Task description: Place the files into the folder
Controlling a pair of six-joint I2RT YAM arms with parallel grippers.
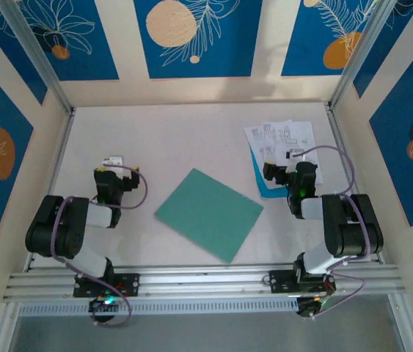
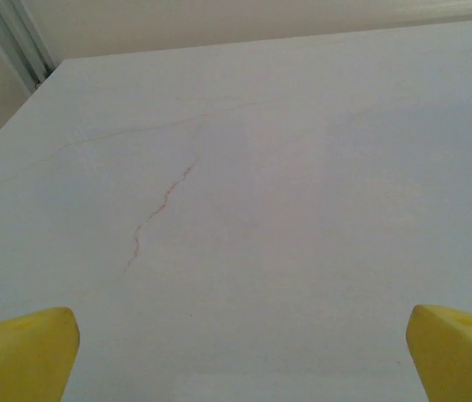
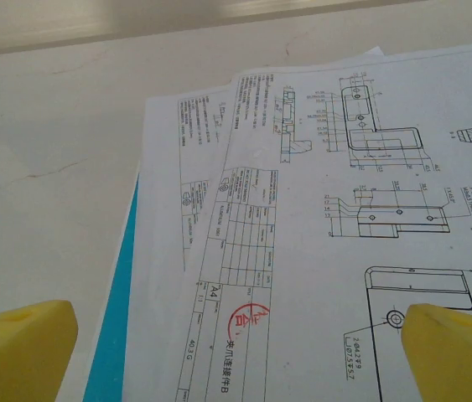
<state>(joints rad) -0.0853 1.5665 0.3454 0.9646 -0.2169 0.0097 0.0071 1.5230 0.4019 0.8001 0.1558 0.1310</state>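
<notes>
At the far right of the desk [image 1: 118, 132] lie the files [image 1: 283, 141]: white sheets fanned loosely over one another, with a bright blue sheet [image 1: 266, 185] showing along their near left edge. The folder [image 1: 208, 214] lies apart from them at the middle of the desk, flat, closed and turned at an angle, plain teal-green.

The desk is pale, near white, with thin brownish veins [image 2: 156, 213] running through it. Walls box it in on three sides, cream with blue panels [image 1: 195, 37] bearing white leaf outlines and orange discs. Aluminium posts [image 1: 353, 55] stand at the far corners, and an aluminium rail [image 1: 206, 280] carrying both arm bases runs along the near edge.

The right jaws stand wide open at the near edge of the files, with nothing gripped between them. In the right wrist view one yellow fingertip [image 3: 458, 352] sits over the top sheet and the other [image 3: 18, 347] over bare desk beside the blue sheet [image 3: 114, 335]; whether either touches I cannot tell. The left jaws are also spread wide and empty, their yellow fingertips [image 2: 18, 356] over bare desk, well away from the folder.

The top sheet [image 3: 344, 251] carries black engineering drawings with dimensions, a ruled title table, the mark "A4" [image 3: 215, 291] and a round red stamp [image 3: 245, 317]; the finer print is too small to read.
</notes>
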